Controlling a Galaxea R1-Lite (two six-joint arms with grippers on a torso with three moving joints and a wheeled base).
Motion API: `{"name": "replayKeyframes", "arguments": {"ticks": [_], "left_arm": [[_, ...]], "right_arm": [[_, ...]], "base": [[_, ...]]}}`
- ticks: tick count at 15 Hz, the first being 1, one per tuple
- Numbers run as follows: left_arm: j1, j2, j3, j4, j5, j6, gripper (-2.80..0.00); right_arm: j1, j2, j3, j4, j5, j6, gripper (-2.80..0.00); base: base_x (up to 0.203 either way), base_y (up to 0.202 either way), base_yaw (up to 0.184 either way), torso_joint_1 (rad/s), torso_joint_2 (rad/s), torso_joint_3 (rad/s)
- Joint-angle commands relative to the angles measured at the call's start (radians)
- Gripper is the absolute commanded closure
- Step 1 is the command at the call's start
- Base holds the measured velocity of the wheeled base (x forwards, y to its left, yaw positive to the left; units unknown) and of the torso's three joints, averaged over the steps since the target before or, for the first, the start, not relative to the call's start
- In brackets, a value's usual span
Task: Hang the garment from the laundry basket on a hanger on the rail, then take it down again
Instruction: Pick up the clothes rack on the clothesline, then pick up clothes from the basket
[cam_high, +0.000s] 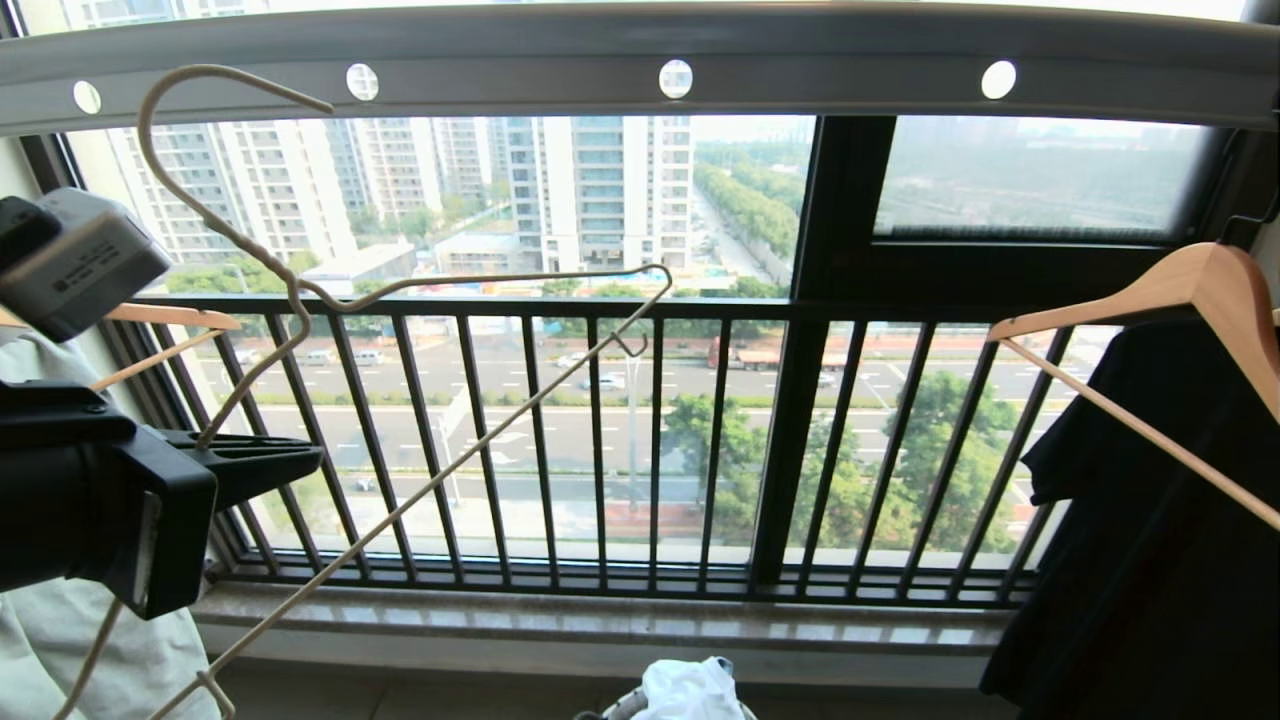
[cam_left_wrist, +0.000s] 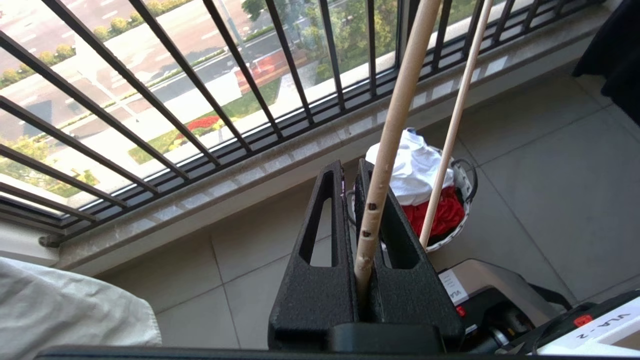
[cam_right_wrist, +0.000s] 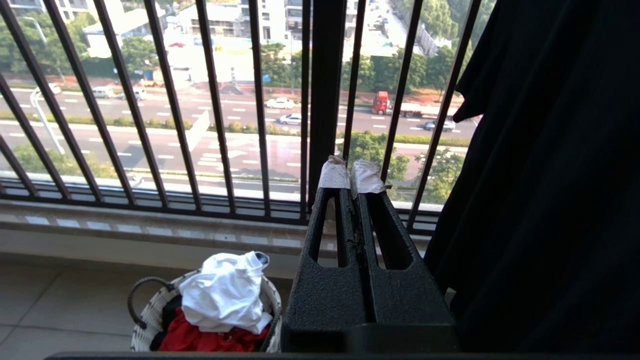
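Left claw (cam_high: 290, 462) clamps the wire hanger (cam_high: 420, 290) below the rail (cam_high: 640, 60); right claw (cam_right_wrist: 352, 175) closed, empty.

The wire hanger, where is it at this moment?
In the head view the hanger is on the left, tilted, held by the left gripper, its hook overlapping the rail.

In the head view the laundry basket (cam_high: 625, 708) is cut off by the bottom edge, so only a sliver of its rim and the top of the crumpled white garment (cam_high: 690, 690) show, its collar and print hidden in the folds. The hanger (cam_high: 440, 290) runs out of the frame at its lower end, and the left gripper (cam_high: 300, 462) covers part of its wire. The rail (cam_high: 640, 55) continues past both side edges.
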Motion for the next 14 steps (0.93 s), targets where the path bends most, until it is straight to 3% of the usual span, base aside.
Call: {"name": "replayKeyframes", "arguments": {"ticks": [1, 4, 6, 14], "left_arm": [[0.004, 0.020, 0.073, -0.003, -0.001, 0.081, 0.00], [0.005, 0.067, 0.080, -0.013, -0.019, 0.115, 0.00], [0.011, 0.089, 0.081, -0.013, -0.102, 0.121, 0.00], [0.134, 0.225, 0.086, -0.013, -0.315, 0.195, 0.00]], "right_arm": [[0.001, -0.002, 0.001, 0.000, 0.000, 0.000, 0.00], [0.001, -0.002, 0.000, 0.000, 0.000, 0.000, 0.00], [0.001, -0.002, 0.000, 0.000, 0.000, 0.000, 0.00], [0.001, -0.002, 0.000, 0.000, 0.000, 0.000, 0.00]], "base": [[0.000, 0.000, 0.000, 0.000, 0.00, 0.000], [0.000, 0.000, 0.000, 0.000, 0.00, 0.000], [0.000, 0.000, 0.000, 0.000, 0.00, 0.000], [0.000, 0.000, 0.000, 0.000, 0.00, 0.000]]}}
